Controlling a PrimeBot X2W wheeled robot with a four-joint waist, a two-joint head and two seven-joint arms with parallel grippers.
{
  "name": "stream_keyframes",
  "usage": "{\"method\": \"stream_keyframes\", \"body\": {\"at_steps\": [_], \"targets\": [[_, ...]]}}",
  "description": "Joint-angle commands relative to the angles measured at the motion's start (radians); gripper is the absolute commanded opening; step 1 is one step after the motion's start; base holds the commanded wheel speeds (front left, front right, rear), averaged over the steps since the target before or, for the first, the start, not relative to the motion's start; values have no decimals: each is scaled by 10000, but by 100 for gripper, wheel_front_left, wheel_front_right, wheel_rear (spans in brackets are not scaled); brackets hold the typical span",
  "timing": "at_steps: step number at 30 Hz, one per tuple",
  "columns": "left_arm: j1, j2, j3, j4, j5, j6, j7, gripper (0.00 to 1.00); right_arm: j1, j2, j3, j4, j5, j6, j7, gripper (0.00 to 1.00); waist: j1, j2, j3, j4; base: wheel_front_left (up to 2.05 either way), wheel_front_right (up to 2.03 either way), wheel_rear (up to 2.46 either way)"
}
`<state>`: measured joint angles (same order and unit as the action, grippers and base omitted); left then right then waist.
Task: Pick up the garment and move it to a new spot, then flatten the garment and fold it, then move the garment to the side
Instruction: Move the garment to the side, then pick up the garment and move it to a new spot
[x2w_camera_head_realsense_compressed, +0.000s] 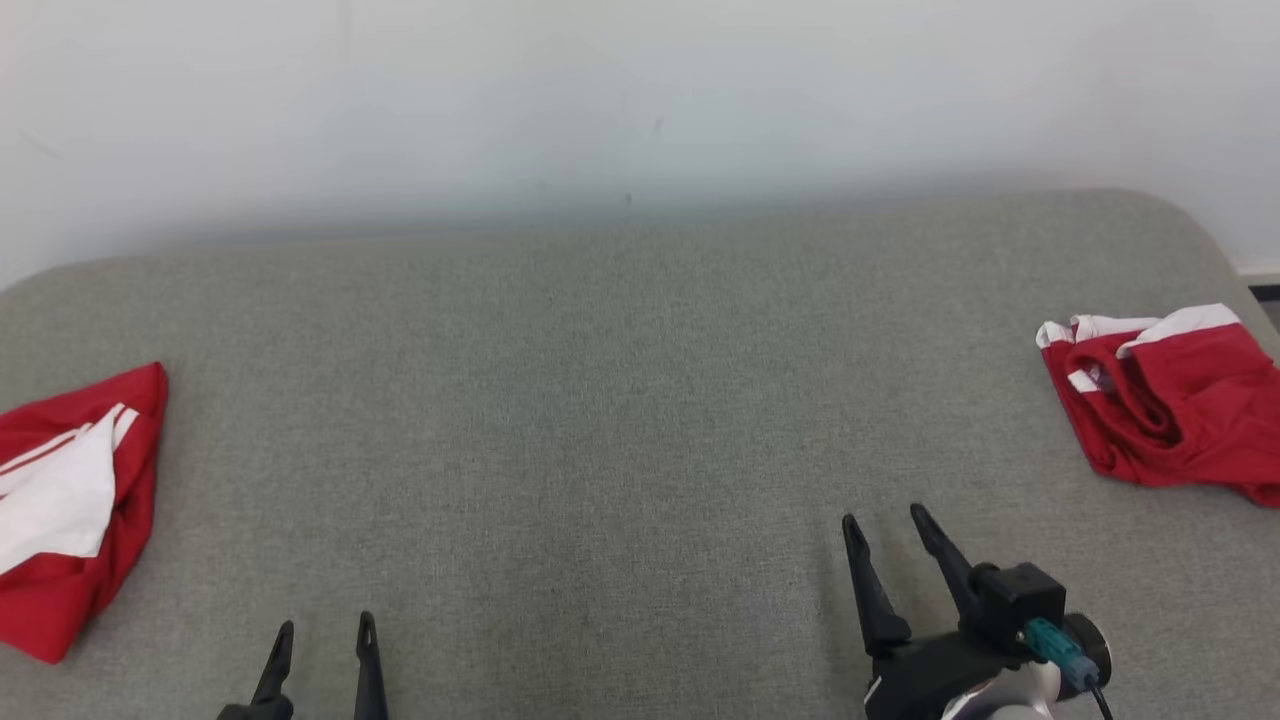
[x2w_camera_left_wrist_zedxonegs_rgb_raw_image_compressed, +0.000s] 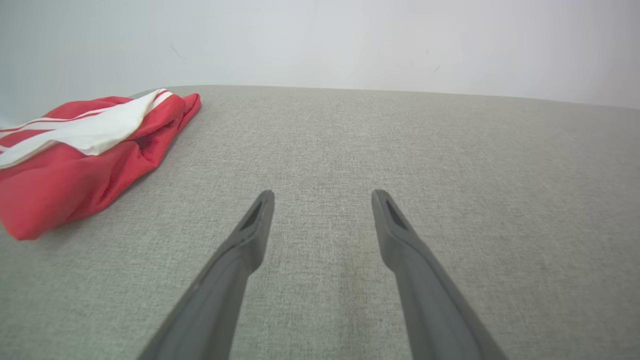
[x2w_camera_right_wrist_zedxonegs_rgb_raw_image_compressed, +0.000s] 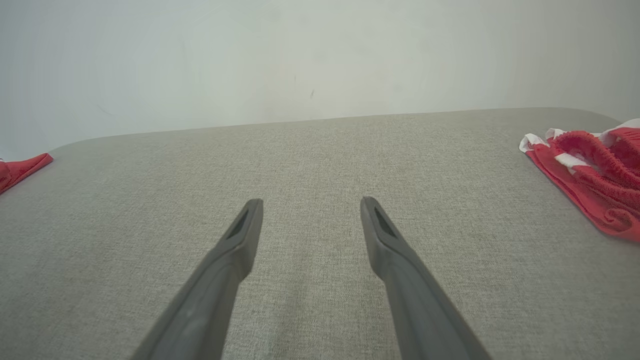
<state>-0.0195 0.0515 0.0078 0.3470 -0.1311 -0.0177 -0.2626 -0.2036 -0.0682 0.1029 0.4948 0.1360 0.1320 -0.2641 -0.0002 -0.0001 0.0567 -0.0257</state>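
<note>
R gripper (x2w_camera_head_realsense_compressed: 884, 515): jaws wide, nothing held, low over the grey padded table (x2w_camera_head_realsense_compressed: 600, 400), near its front edge, right of table centre. L gripper (x2w_camera_head_realsense_compressed: 325, 622): jaws equally wide, empty, at table front edge, left of centre. Target, by judgement: the crumpled red garment (x2w_camera_head_realsense_compressed: 1170, 410) w/ white trim, bunched at table's right edge, well apart from both grippers. A left red garment (x2w_camera_head_realsense_compressed: 70, 500) w/ white stripes lies at table's left edge in a flatter bundle; probably not the item for this step. Step in hand: initial pickup, not yet begun. Procedure (recommended): swing R arm toward table's right edge, keep jaws wide on approach, descend onto a raised ridge of cloth, not a flat single layer. Pinch near a white hem so an edge can be found later for flattening. Lift clear before carrying to table centre, which is bare. Risk: cloth part-overhangs table's right edge; a shallow pinch may let it slide off. Fabric looks thin and limp, so expect it to drape and drag.
</note>
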Motion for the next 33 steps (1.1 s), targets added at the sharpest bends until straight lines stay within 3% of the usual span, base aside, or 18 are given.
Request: {"method": "stream_keyframes", "body": {"at_steps": [1,16,33], "targets": [[173,-12,74,2,-65,-12,-33,100,163,42,-100,-95,-20,-27,-1,100,2,1,-294,-11,0,0,0],[640,-13,367,-83,34,-65,-33,100,995,171,-726,-791,-145,-27,-1,100,2,1,-760,-34,0,0,0],[787,-14,367,-209,2,-105,-33,100,1248,178,-618,-755,-33,-27,1,100,2,1,-837,12,0,0,0]]}}
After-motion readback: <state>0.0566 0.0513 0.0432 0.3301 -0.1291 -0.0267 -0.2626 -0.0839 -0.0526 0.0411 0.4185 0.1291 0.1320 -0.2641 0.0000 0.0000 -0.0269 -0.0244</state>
